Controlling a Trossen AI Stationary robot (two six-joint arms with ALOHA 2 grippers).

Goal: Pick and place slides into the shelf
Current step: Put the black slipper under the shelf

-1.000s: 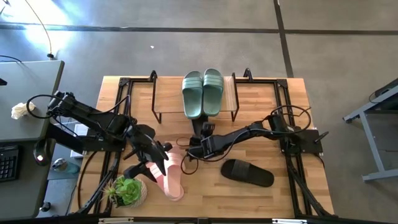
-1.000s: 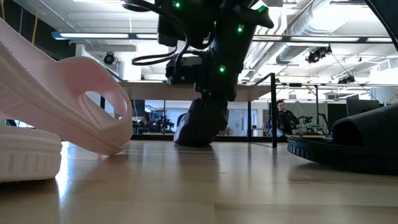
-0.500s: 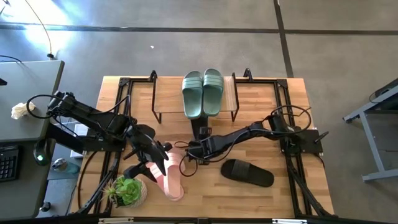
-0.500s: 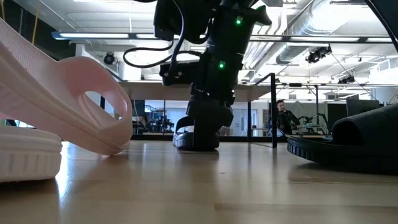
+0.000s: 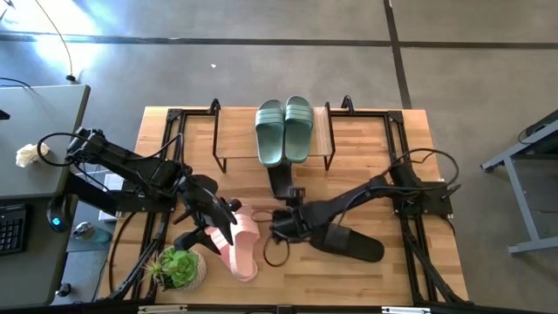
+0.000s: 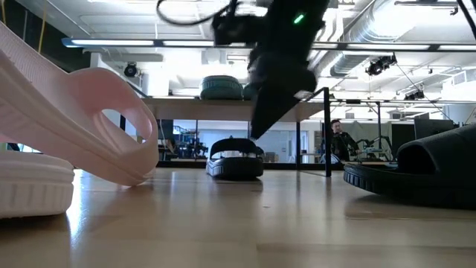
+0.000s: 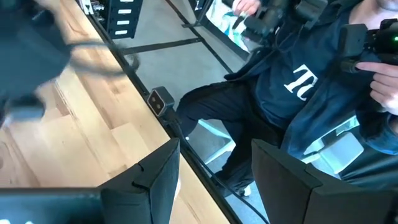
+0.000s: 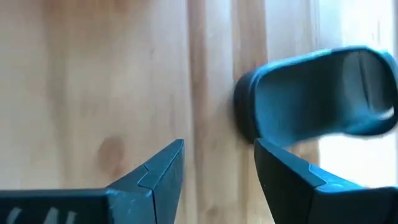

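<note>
Right gripper (image 5: 281,228) hangs empty, jaws apart, to the left of the loose black slide (image 5: 347,242), and a shallow grab could skid it off the table (image 5: 410,148).

Premises: a robotics laboratory or industrial workshop, with a sealed grey concrete floor (image 5: 261,61) marked by dark tape lines. Beyond the right pincer (image 6: 260,126) in the low view lie an open hall with exposed ceiling ducts (image 6: 372,33), strip lighting, glazed partitions and a seated person (image 6: 341,138) among equipment. A side bench (image 5: 35,139) with a keyboard (image 5: 10,228) stands past the left pincer (image 5: 228,218), away from the wooden desk (image 5: 366,131).
</note>
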